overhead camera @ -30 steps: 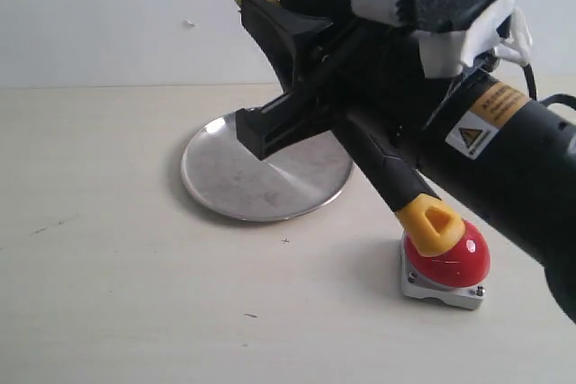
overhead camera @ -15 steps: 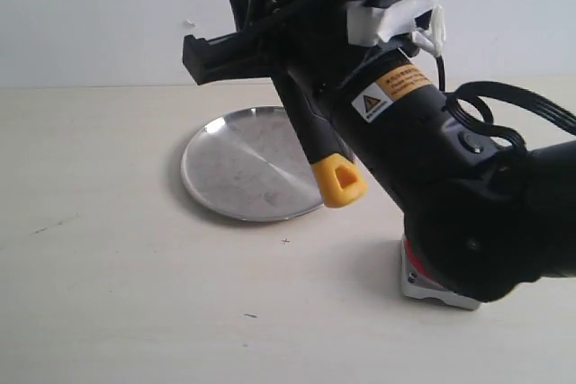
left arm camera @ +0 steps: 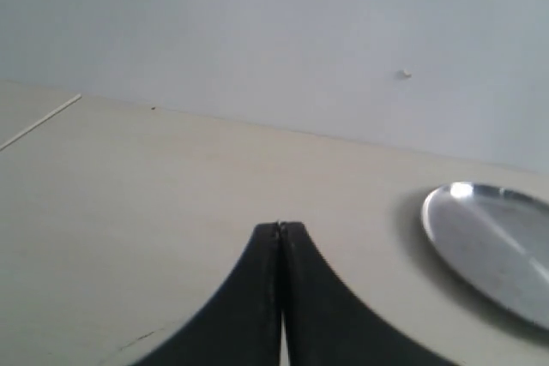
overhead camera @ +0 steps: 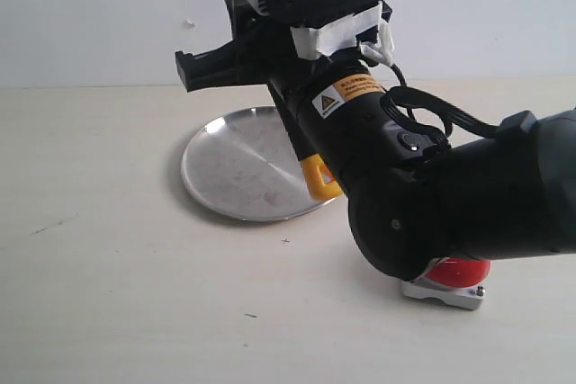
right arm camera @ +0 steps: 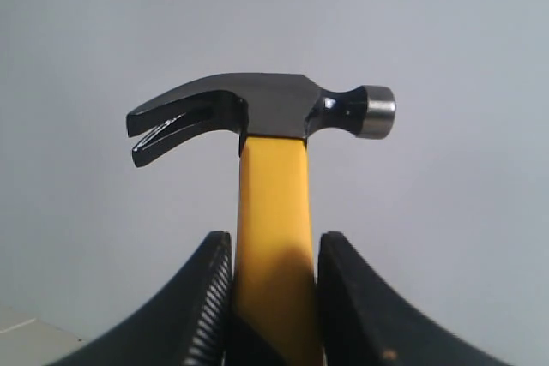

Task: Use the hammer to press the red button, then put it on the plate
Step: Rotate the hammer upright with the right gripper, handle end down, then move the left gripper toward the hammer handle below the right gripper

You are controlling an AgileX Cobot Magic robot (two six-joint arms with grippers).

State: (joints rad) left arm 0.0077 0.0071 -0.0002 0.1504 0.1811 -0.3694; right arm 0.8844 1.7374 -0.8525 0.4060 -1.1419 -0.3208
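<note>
My right gripper is shut on the hammer's yellow handle. The dark grey head points up against the wall. In the exterior view the right gripper hangs high above the table. The hammer's yellow looped end points down over the near right rim of the plate. The red button on its silver base sits at the front right, mostly hidden behind the right arm. My left gripper is shut on nothing, well above the table to the left of the plate.
The bulky black right arm fills the middle and right of the exterior view. A pale wall stands behind the beige table.
The right arm has swung to the left with the hammer. The looped handle end has left the top of the red button and now hangs over the plate's rim.
</note>
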